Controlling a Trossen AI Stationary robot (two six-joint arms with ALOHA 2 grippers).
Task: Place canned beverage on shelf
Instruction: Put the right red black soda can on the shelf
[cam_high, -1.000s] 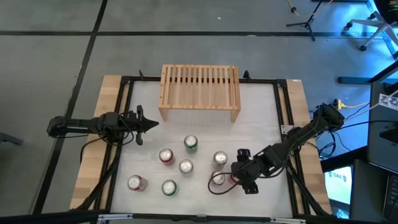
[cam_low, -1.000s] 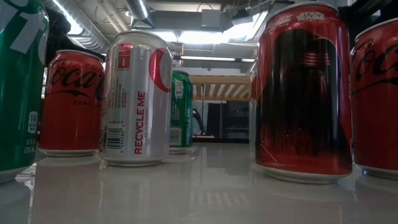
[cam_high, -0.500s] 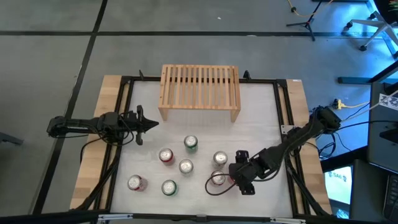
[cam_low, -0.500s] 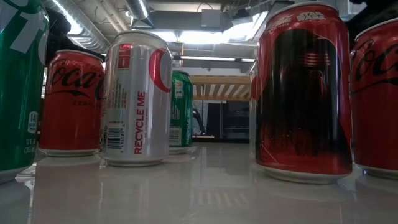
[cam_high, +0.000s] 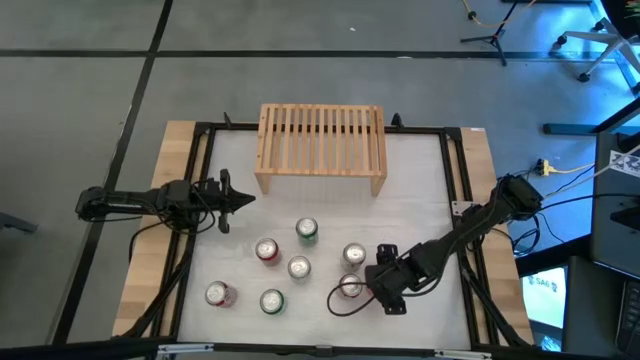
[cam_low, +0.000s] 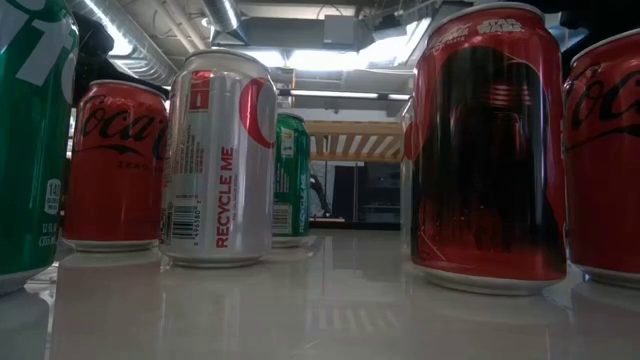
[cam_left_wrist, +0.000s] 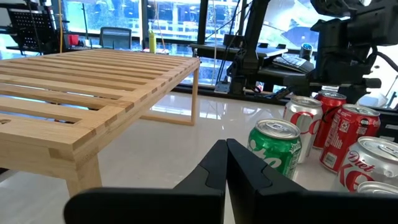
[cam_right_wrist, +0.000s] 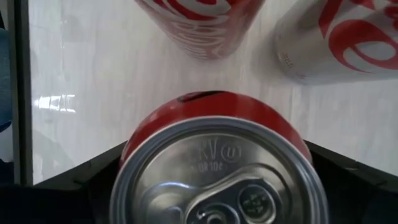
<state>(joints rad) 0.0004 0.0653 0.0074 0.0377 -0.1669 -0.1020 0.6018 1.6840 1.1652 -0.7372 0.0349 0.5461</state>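
Eight cans (cam_high: 299, 267); one shelf (cam_high: 321, 148); two arms

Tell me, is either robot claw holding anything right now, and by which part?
Nothing is held yet. The right gripper stands open around the upper body of a red can; the left gripper is shut on nothing.

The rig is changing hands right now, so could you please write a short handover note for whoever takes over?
Left gripper: shut, empty, waiting at the table's left side, pointing toward the shelf.
Right gripper: open, fingers on either side of a red can at the near right of the table; whether it grips yet is unclear.
Cans: eight in all, the other seven standing in a loose cluster in front of the shelf.
Done: nothing on the shelf.
Left: close on the red can, lift it, set it upright on the slats.
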